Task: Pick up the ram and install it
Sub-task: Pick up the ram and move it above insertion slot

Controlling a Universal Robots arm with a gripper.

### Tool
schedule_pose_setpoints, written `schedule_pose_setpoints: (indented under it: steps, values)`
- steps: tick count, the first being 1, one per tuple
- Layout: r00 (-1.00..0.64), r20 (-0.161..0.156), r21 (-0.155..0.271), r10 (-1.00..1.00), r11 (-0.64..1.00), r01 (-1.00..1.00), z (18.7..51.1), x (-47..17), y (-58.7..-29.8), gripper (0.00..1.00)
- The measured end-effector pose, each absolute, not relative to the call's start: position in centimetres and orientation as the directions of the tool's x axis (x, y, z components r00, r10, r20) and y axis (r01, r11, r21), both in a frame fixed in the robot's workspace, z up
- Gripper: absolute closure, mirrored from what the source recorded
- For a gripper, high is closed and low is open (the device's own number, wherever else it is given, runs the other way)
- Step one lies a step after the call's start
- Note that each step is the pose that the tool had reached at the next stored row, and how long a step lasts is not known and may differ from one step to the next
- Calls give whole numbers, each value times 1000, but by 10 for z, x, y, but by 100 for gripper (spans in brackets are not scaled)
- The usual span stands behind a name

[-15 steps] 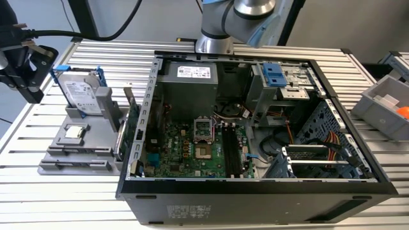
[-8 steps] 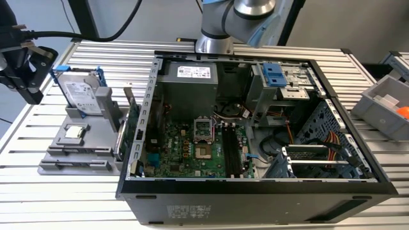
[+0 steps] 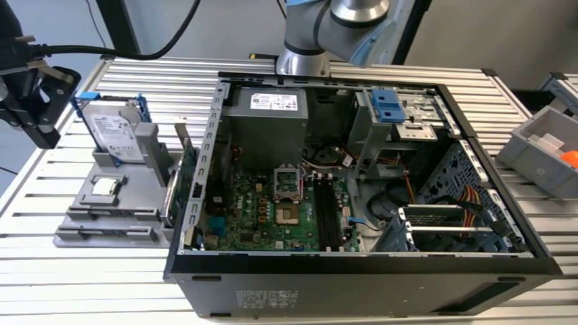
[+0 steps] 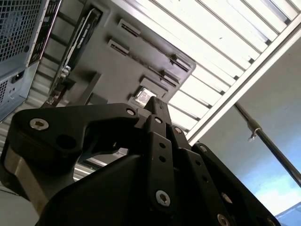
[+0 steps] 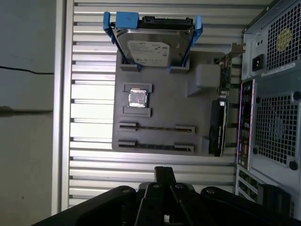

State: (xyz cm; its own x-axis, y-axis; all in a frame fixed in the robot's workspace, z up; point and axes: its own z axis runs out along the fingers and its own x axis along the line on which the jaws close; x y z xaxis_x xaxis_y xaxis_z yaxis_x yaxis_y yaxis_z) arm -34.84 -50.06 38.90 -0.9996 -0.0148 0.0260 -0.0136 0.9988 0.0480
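The ram is in view. My black gripper (image 3: 45, 139) hangs at the exterior view's far left, above the table's edge and beside the grey parts holder (image 3: 86, 233). Its fingers (image 5: 164, 173) are pressed together with nothing between them; in the second wrist view the fingertips (image 4: 155, 104) also meet. In the first wrist view the holder (image 5: 162, 101) lies below the gripper, and its two long narrow slots (image 5: 155, 128) each hold a thin ram stick on edge. The open computer case (image 3: 361, 271) shows its motherboard (image 3: 262, 217) with dark memory slots (image 3: 327, 217).
On the holder stand a silver hard drive in a blue frame (image 3: 116, 132), a small square processor (image 3: 105, 187) and an expansion card (image 3: 176, 179) on edge against the case. A grey bin (image 3: 542, 145) sits at the exterior view's right. The table is slatted metal.
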Motion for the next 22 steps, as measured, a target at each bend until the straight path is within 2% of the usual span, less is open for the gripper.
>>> schedule_pose_setpoints:
  steps: [22]
  values:
    - [-1000,26,48,-15,999,-14,389,-348,-507,100]
